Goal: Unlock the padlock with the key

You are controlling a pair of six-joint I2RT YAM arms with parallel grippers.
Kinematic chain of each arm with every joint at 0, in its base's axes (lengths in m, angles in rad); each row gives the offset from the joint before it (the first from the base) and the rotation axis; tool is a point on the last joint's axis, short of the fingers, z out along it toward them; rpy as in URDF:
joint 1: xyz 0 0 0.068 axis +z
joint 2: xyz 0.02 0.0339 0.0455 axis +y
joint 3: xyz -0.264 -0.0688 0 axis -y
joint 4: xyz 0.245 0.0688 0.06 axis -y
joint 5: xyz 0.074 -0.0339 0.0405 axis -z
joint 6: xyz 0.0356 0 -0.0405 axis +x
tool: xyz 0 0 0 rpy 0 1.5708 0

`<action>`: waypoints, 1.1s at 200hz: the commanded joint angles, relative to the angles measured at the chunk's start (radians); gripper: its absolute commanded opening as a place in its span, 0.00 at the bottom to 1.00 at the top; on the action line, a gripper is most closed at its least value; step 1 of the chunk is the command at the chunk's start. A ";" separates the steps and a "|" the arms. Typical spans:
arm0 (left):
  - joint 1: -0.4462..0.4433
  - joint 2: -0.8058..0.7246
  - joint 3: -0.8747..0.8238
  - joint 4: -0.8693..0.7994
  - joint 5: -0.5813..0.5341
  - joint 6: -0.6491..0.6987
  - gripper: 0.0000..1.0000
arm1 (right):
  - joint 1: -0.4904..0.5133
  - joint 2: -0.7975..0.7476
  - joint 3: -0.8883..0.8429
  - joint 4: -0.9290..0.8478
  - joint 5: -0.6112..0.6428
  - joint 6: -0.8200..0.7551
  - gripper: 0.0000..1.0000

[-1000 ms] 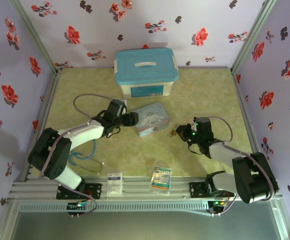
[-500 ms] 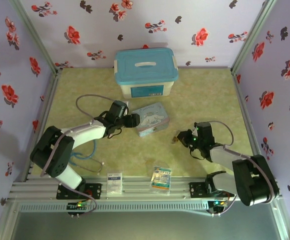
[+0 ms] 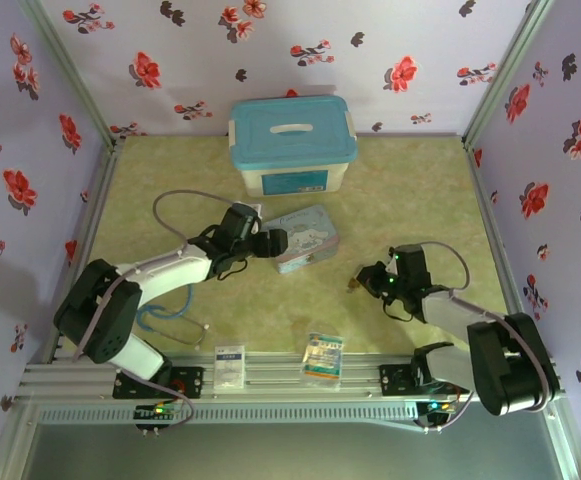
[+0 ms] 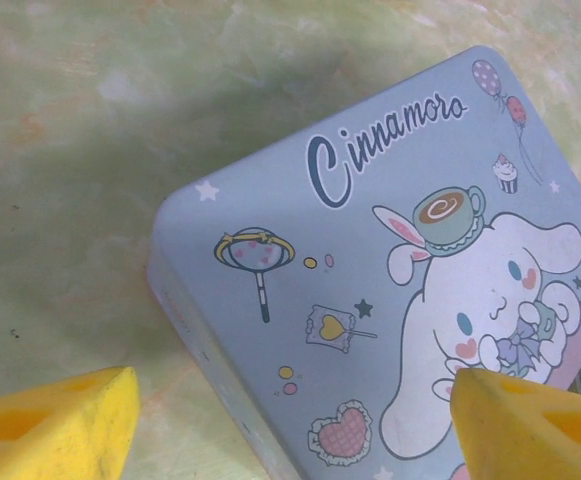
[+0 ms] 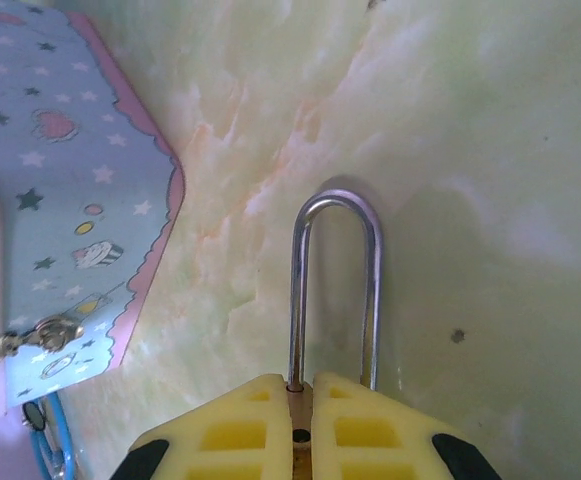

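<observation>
The green marbled table is walled in by flowered panels, and at its 12 o'clock edge stands the biggest object, a white storage box with a blue lid and a handle. Just toward 6 o'clock from the box, near the middle of the table, lies the cartoon tin, pale blue, flat on its base, with a white rabbit-eared character on its lid. The left gripper reaches in at the tin's 9 o'clock end. In its wrist view the jaws stand wide apart, with one yellow fingertip over bare table and the other over the lid, and a corner of the tin between them. Nothing is held, and I cannot tell whether either fingertip touches the tin. A grey stethoscope with blue tubing lies at about 8 o'clock, beside the left arm. Two small packets, one white and one green and orange, rest on the metal rail at 6 o'clock. The right gripper sits at roughly 4 o'clock from the tin, well apart from it, with its yellow fingers pressed together on the body of the padlock. The thin silver shackle sticks out past the fingertips toward 12 o'clock in the right wrist view, casting a shadow on the table.
</observation>
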 commanded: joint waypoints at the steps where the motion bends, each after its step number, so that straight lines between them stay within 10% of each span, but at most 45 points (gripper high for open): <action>1: -0.013 0.016 0.011 -0.028 -0.051 0.006 0.83 | -0.004 0.018 0.061 -0.113 0.047 -0.067 0.01; 85: -0.029 0.170 0.119 -0.066 -0.141 0.059 0.87 | -0.003 -0.014 0.210 -0.461 0.209 -0.257 0.37; 220: 0.046 0.367 0.393 0.018 0.038 0.065 0.78 | -0.004 -0.136 0.258 -0.510 0.407 -0.303 0.44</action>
